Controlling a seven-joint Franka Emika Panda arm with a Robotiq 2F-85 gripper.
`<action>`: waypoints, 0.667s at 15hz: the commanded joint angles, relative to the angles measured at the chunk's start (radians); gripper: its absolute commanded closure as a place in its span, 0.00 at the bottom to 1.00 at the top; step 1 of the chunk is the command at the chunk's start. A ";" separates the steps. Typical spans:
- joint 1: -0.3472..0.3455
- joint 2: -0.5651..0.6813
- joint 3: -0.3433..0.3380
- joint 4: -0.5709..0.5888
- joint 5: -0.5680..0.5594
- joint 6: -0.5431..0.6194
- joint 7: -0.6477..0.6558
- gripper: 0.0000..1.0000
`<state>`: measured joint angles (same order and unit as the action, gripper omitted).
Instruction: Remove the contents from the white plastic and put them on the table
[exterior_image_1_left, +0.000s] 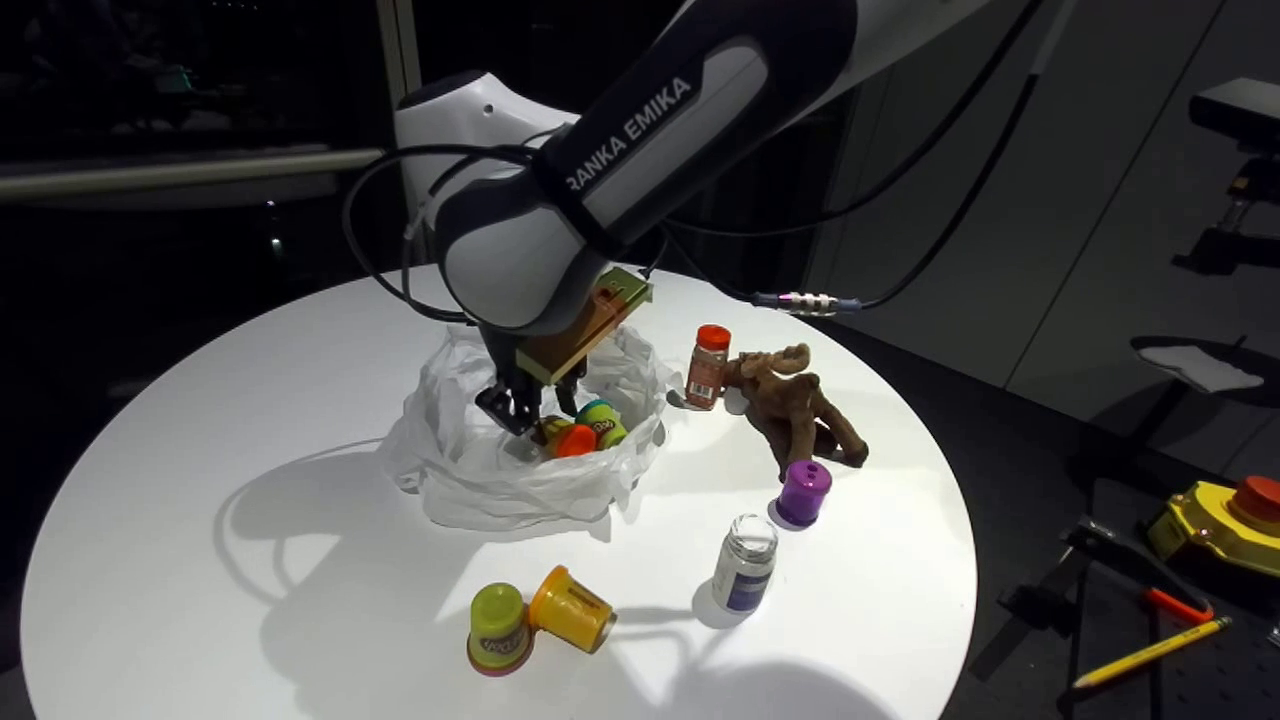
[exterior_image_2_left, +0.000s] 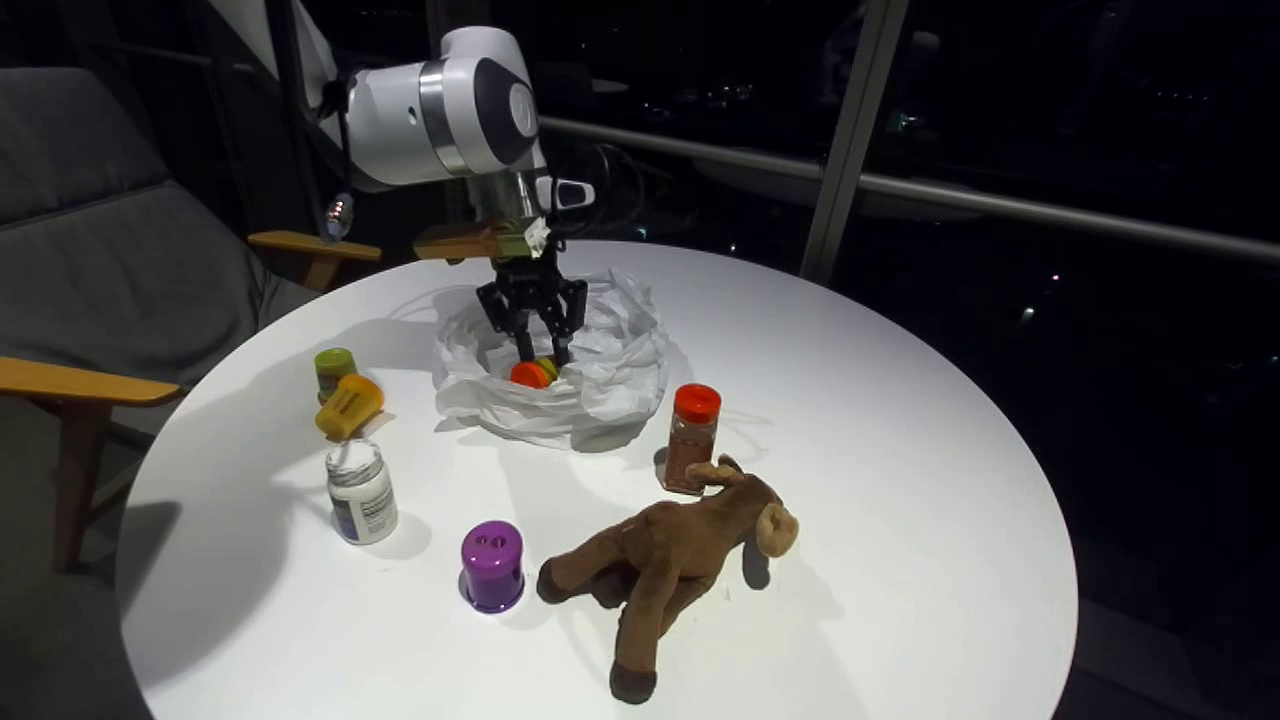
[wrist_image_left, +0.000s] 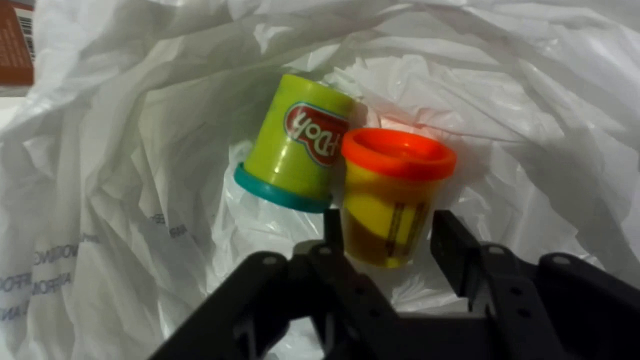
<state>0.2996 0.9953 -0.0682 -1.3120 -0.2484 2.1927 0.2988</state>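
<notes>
In the wrist view a yellow tub (wrist_image_left: 385, 205) with an orange lid lies inside the white plastic (wrist_image_left: 125, 150), against a green tub (wrist_image_left: 290, 145) with a teal rim. My gripper (wrist_image_left: 389, 217) reaches down into the bag, fingers on either side of the yellow tub. A narrow gap shows at the right finger (wrist_image_left: 452, 245); the left one is very close to the tub. On the table (exterior_image_1_left: 200, 400) around the bag (exterior_image_1_left: 510, 500) are a brown plush animal (exterior_image_2_left: 670, 550), a red-lidded jar (exterior_image_2_left: 692, 440), a purple item (exterior_image_2_left: 493, 565), a white bottle (exterior_image_2_left: 362, 495), another green tub (exterior_image_1_left: 498, 630) and an orange-yellow tub (exterior_image_1_left: 572, 608).
The bag's crumpled rim stands up around the gripper. The red-lidded jar is just outside the bag, beside the plush. A grey chair (exterior_image_2_left: 130, 220) with wooden arms stands past the table's edge in an exterior view. A yellow box with a red button (exterior_image_1_left: 1225, 525) sits off the table.
</notes>
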 joint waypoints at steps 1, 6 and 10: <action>-0.011 0.037 0.015 0.062 0.013 -0.026 -0.037 0.69; -0.007 0.054 0.012 0.084 0.005 -0.052 -0.061 0.23; -0.009 0.073 0.016 0.097 0.009 -0.076 -0.081 0.00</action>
<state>0.2996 1.0401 -0.0652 -1.2743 -0.2485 2.1621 0.2480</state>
